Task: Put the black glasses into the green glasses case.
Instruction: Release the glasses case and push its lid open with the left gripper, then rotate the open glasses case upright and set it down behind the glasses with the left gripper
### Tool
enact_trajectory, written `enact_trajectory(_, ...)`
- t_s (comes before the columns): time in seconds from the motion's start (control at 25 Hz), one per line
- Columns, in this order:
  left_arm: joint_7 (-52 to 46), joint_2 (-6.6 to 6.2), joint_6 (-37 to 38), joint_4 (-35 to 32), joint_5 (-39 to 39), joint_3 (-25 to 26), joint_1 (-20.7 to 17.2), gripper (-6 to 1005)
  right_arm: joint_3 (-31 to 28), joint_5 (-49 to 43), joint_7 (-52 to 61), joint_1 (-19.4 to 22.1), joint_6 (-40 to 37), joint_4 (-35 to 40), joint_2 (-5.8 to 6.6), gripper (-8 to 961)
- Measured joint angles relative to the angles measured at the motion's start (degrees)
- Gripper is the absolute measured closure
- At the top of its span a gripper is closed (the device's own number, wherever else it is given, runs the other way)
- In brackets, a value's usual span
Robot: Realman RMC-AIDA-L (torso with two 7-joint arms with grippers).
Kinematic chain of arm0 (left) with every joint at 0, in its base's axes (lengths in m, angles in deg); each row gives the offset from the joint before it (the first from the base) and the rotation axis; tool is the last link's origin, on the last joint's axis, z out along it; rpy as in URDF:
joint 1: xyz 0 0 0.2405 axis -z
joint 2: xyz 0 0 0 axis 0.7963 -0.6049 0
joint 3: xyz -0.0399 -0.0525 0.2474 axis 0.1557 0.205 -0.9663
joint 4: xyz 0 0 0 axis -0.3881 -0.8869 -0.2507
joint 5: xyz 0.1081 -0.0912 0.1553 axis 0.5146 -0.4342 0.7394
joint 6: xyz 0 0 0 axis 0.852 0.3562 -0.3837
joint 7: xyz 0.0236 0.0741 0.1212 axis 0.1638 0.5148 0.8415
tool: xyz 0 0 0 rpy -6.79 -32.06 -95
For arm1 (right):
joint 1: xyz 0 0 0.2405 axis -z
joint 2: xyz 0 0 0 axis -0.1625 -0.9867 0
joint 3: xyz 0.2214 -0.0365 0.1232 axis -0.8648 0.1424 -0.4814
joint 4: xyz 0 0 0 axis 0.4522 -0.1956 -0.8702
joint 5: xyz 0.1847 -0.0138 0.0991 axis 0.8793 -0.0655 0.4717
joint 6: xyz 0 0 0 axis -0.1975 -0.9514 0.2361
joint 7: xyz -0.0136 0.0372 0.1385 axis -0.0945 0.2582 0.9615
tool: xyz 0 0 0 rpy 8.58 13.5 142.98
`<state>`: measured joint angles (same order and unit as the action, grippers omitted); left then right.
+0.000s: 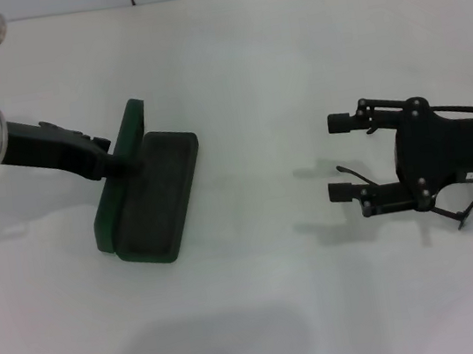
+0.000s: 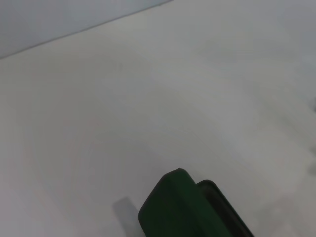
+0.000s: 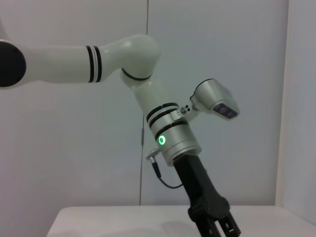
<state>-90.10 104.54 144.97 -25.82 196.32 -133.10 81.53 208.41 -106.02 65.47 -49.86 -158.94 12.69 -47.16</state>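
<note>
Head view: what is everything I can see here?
case: one, dark green with dark lining, open, on the table's left part.
glasses: one pair, black, mostly hidden by the right gripper; a thin temple arm shows between its fingers.
table: one, white, under everything.
left gripper: one, black, on a silver and white arm, at the case where the lid meets the base.
right gripper: one, black, open, at the table's right part, apart from the case.

White arm (image 3: 74, 57) with black bands, silver wrist (image 3: 173, 138) — green ring light (image 3: 161, 140) — black tool (image 1: 114, 164).
</note>
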Motion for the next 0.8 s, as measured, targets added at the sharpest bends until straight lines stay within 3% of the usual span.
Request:
enact_trajectory(0.04,-0.02,-0.02,-0.01,-0.01,0.38,-0.09,0.15,172,0.08,-0.10,0.00,0.01,0.00,0.00,0.00,170)
enact_trajectory(0.16,-0.57,0.07,-0.04,0.13,2.75,-0.32,1.00,392,0.07,-1.57,-0.01,-0.20,-0.14,0.02,-0.07,170)
enact_trajectory(0.52,-0.17,0.04,-0.34,-2.60,4.87,-2.05,2.38,584,-0.09,-6.95,-0.16,-0.77,-0.51,1.38,-0.28,171)
enact_trajectory(0.8,12.20,-0.52,-5.03,-1.77,4.36,-2.23,6.25,807,-0.09,-9.46,-1.77,-1.13,-0.50,1.85,-0.96,170)
